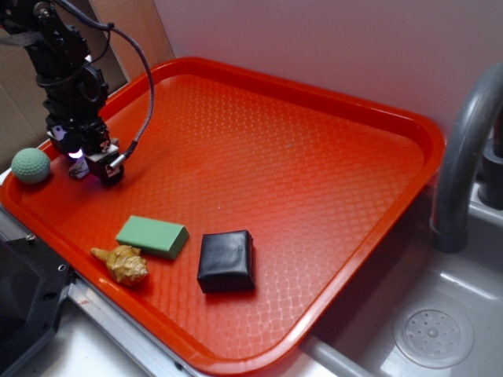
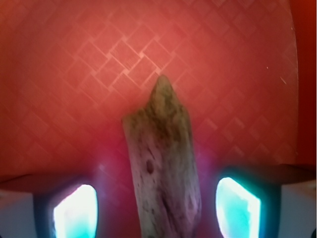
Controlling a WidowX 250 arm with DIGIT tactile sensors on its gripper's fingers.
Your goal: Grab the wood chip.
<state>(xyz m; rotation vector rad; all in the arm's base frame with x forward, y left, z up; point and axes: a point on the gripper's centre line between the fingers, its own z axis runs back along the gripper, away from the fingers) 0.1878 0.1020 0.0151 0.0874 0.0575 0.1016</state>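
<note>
The wood chip (image 2: 163,168) runs off the wrist view's bottom edge, blurred at close range; in the exterior view the gripper (image 1: 88,161) hides it, and whether the fingers touch it cannot be told

— What did the wrist camera see?

— A wood chip (image 2: 162,163), grey-brown and rough, lay lengthwise on the red tray (image 2: 74,74). Its pointed end reached up toward the middle of the picture, and its wider end ran off the bottom edge.

— And the gripper (image 2: 157,210)?

— One finger (image 2: 74,210) showed at each lower corner, glowing pale blue. The chip sat between them, with a gap on either side, so the jaws stood apart.

— Anything else?

— Only the tray's diamond pattern.
</note>
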